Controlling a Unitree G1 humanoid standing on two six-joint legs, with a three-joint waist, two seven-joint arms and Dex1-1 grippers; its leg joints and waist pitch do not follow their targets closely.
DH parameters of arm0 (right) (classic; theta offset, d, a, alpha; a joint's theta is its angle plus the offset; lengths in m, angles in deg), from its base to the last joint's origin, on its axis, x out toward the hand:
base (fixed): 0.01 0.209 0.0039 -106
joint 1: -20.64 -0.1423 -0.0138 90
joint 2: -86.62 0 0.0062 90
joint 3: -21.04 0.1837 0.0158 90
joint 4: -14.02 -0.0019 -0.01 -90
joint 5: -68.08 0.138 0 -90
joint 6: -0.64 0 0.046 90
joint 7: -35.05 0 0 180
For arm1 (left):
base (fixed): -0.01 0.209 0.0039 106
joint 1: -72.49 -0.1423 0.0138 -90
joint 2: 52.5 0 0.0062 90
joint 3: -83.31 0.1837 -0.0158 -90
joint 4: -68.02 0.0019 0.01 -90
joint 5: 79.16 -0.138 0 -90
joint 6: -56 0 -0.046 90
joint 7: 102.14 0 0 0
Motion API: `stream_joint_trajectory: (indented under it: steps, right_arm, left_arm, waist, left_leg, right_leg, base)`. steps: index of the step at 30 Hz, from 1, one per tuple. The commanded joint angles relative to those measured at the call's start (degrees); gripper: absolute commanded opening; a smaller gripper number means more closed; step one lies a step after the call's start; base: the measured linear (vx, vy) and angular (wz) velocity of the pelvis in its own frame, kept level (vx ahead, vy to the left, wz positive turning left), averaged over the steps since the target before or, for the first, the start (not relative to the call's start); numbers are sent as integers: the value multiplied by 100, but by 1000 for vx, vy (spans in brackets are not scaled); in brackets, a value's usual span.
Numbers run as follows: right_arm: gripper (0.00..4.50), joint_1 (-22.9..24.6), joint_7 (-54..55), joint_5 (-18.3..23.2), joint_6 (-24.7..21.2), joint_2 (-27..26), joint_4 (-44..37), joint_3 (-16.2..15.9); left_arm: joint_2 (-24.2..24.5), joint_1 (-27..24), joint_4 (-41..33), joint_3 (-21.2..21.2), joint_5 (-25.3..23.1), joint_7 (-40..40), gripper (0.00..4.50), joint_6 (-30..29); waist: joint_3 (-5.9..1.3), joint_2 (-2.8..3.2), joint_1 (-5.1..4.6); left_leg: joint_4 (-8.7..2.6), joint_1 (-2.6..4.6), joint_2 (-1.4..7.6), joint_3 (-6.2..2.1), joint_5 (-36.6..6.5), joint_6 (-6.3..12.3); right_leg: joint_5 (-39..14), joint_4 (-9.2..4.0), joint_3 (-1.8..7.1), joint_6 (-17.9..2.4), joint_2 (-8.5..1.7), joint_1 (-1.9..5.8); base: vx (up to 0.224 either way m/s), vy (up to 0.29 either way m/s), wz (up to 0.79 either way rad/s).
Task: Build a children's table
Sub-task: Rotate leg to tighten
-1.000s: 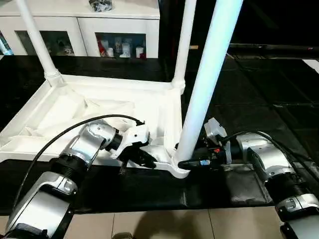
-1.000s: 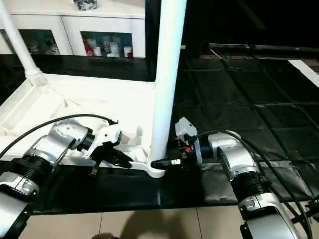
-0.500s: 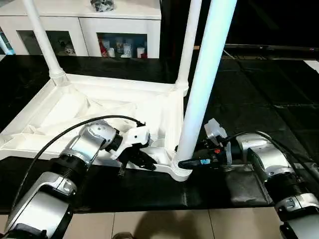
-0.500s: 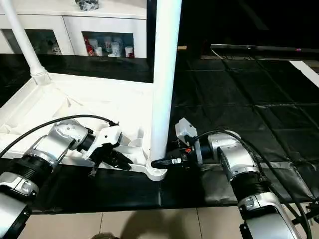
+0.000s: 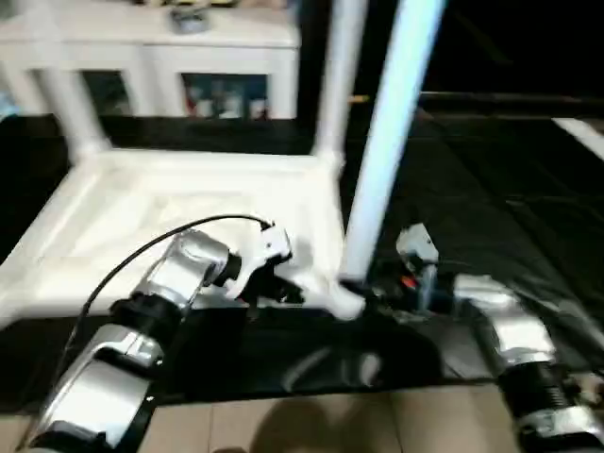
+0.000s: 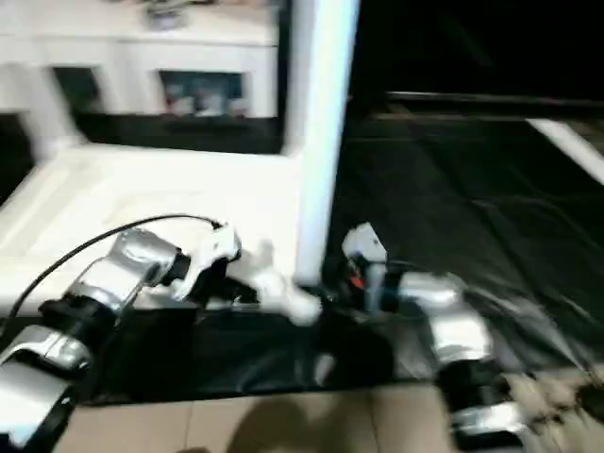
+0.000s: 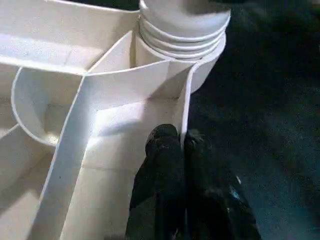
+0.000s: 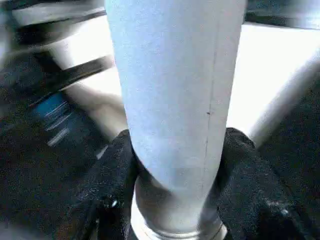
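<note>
Black mat (image 5: 491, 189); left pincer (image 7: 181, 142) clamped on tabletop rim (image 7: 186, 100), right pincer (image 8: 175, 165) around leg (image 8: 175, 90).

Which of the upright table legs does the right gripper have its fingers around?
The near leg, standing in the corner closest to the robot. The right gripper clasps its base; the two far legs stand untouched by the cabinet.

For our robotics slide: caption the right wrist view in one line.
Right gripper clasps the table leg just above its base, black fingers on both sides.
</note>
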Motion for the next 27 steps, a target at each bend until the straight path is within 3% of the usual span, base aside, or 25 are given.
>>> stream_joint_trajectory:
  steps: [1, 3, 4, 7, 9, 10, 12, 14, 15, 18, 21, 24, 27]
  right_arm:
    - [196, -26, 489, -68, -254, -515, 427, -334]
    - [196, -204, 1033, -132, -245, -746, 641, -260]
    - [196, -442, 1614, -301, -177, -925, 949, -263]
    - [196, -704, 2214, -478, -157, -1057, 1275, -215]
    - [252, -863, 2408, -335, -16, -1165, 1449, 13]
    - [265, -916, 2472, -289, 25, -1199, 1509, 110]
    - [268, -945, 2531, -320, 54, -1227, 1556, 170]
    - [300, -923, 2582, -364, 113, -1213, 1550, 212]
    - [300, -899, 2569, -358, 125, -1198, 1521, 225]
    - [331, -762, 2445, -432, 341, -1054, 1414, 150]
    - [357, -611, 2228, -421, 457, -905, 1250, 101]
    - [377, -255, 1377, -293, 663, -429, 803, 84]
    - [407, -140, 979, -207, 762, -192, 641, 86]
  left_arm:
    - [-428, 372, -92, -329, 275, 747, 0, -169]
    - [-564, 462, -37, -406, 253, 1069, 0, -276]
    - [-722, 567, 53, -503, 238, 1463, 0, -342]
    - [-851, 647, 139, -548, 171, 1804, 0, -338]
    - [-939, 697, 193, -619, 187, 1980, 0, -353]
    - [-944, 700, 185, -600, 146, 2018, 0, -329]
    - [-938, 698, 180, -569, 98, 2041, 0, -325]
    - [-900, 654, 162, -577, 89, 1995, 0, -303]
    - [-872, 643, 167, -572, 88, 1948, 0, -266]
    - [-720, 566, 187, -478, 23, 1787, 0, -92]
    - [-596, 485, 170, -405, 1, 1590, 0, -18]
    - [-266, 227, -11, -156, -67, 942, 0, 249]
    - [-145, 127, -99, -80, -77, 657, 0, 279]
  waist:
    - [-293, 39, -106]
    - [-317, 38, -164]
    - [-315, 9, -185]
    - [-328, 18, -193]
    - [-346, 7, -163]
    - [-368, 27, -140]
    - [-412, -7, -111]
    - [-439, -30, -77]
    - [-430, -6, -62]
    - [-436, -9, -28]
    - [-427, -15, -14]
    - [-417, -33, 11]
    - [-403, -29, 36]
  left_leg:
    - [-476, -2, 347, -275, -2462, -141]
    - [-479, 15, 340, -272, -2413, -131]
    - [-458, 31, 315, -248, -2298, -105]
    - [-456, 13, 304, -206, -1992, 0]
    - [-468, -14, 321, -176, -1660, 69]
    - [-462, -33, 327, -163, -1423, 111]
    - [-438, -66, 332, -141, -1011, 223]
    - [-376, -158, 284, -109, -384, 440]
    - [-374, -155, 283, -103, -356, 482]
    - [-363, -147, 294, -84, -315, 573]
    - [-370, -132, 316, -81, -397, 592]
    - [-377, -119, 314, -76, -578, 553]
    - [-386, -104, 329, -62, -684, 538]
  right_leg:
    - [-3392, -679, 232, -48, -572, 238]
    - [-3106, -665, 264, -173, -587, 203]
    - [-3010, -661, 292, -300, -600, 171]
    - [-2702, -616, 357, -486, -583, 165]
    - [-2220, -543, 417, -657, -580, 177]
    - [-1863, -479, 445, -794, -575, 195]
    - [-1345, -378, 473, -965, -561, 208]
    - [-550, -235, 513, -1167, -537, 233]
    - [-500, -226, 514, -1204, -532, 221]
    - [-596, -243, 509, -1185, -538, 225]
    - [-590, -232, 516, -1164, -511, 198]
    - [-870, -264, 518, -1128, -522, 213]
    - [-1056, -287, 530, -1076, -513, 179]
  base:
    - [0, 0, 0]
    - [0, 0, 0]
    - [0, 0, 0]
    - [0, 0, 0]
    - [0, 0, 0]
    - [0, 0, 0]
    - [0, 0, 0]
    - [0, 0, 0]
    - [0, 0, 0]
    - [0, 0, 0]
    - [0, 0, 0]
    - [0, 0, 0]
    - [0, 0, 0]
